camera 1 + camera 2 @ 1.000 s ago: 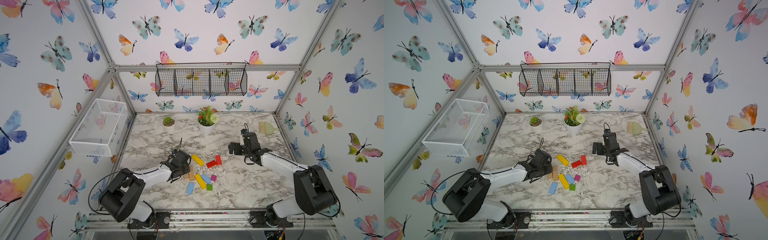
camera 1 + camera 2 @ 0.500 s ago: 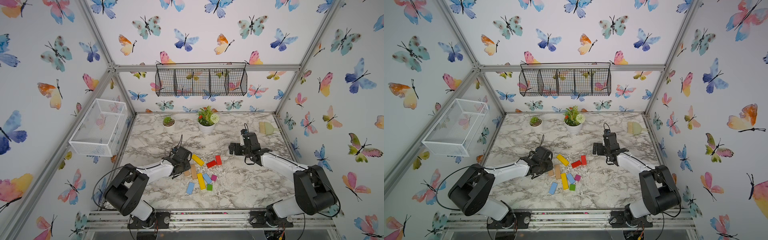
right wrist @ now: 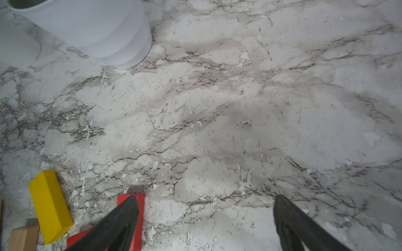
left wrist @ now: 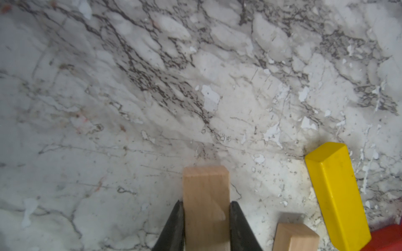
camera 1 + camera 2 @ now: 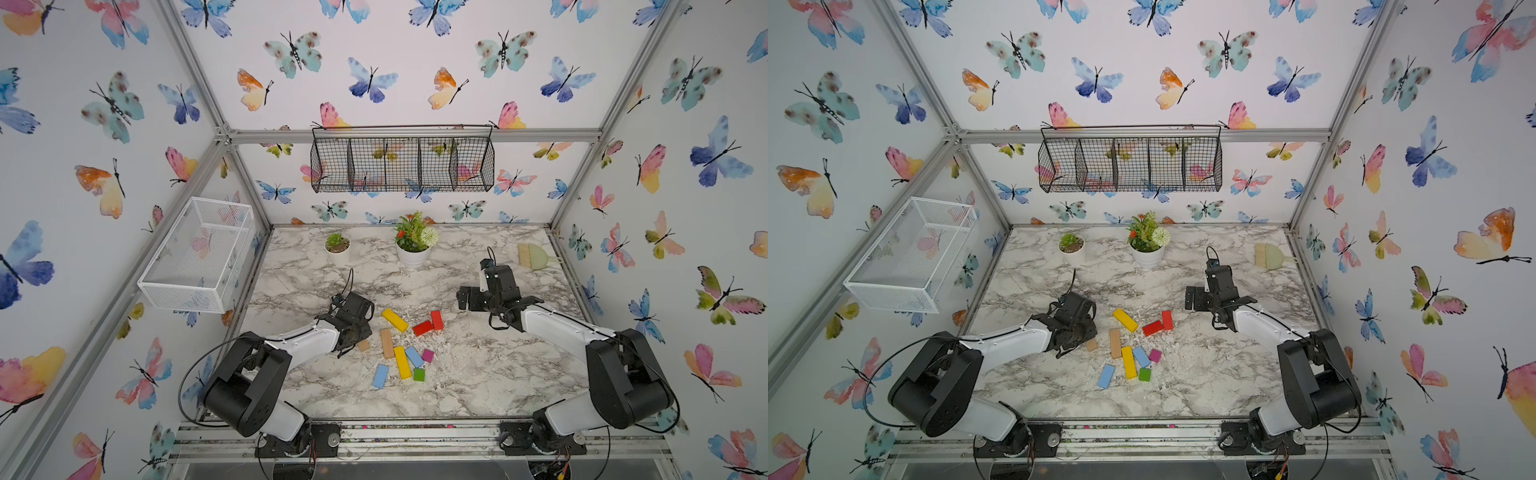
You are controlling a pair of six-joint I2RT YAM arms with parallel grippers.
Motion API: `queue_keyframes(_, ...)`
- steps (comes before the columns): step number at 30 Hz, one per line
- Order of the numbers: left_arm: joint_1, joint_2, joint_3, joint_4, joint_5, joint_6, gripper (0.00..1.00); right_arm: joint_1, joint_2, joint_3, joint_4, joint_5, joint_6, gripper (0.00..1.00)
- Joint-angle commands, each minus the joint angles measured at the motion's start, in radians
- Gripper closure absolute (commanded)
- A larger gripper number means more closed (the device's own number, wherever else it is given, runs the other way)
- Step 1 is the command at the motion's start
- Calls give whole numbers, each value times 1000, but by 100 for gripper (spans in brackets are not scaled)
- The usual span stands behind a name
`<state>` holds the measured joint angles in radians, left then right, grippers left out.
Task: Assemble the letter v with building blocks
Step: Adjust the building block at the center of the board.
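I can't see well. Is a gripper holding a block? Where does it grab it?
The left gripper pinches a tan block by its two long sides. The right gripper is open, empty.

The white marble-patterned table (image 5: 478, 374) fills the lower middle of both top views. Along its upper edge stand a small potted succulent (image 5: 337, 245) and a white-potted flowering plant (image 5: 413, 249), with a green hand brush (image 5: 534, 256) at upper right. At frame centre lie wooden blocks:
- an upper yellow bar (image 5: 395, 320)
- a left red bar (image 5: 423, 328), close beside a right red bar (image 5: 436, 320)
- a tan bar (image 5: 387, 343)
- a lower yellow bar (image 5: 402, 362)
- an upper light-blue bar (image 5: 414, 357)
- a lower light-blue bar (image 5: 380, 376)
- a magenta cube (image 5: 427, 355)
- a green cube (image 5: 419, 375)
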<state>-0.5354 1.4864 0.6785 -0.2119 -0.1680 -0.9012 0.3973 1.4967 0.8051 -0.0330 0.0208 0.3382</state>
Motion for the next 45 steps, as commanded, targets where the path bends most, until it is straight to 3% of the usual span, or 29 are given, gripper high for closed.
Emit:
queue_keyframes(1,21,6,-12,-69,-33,1,80,9,20,6,-29,-15,-18,2)
queue_keyframes(21,59,78,24,-31,-18,24,76,14,40,19,-39,-16,-24,2)
queue_keyframes(45,60,88,14,-11,1,37,57,17,51,23,-47,-7,-27,2)
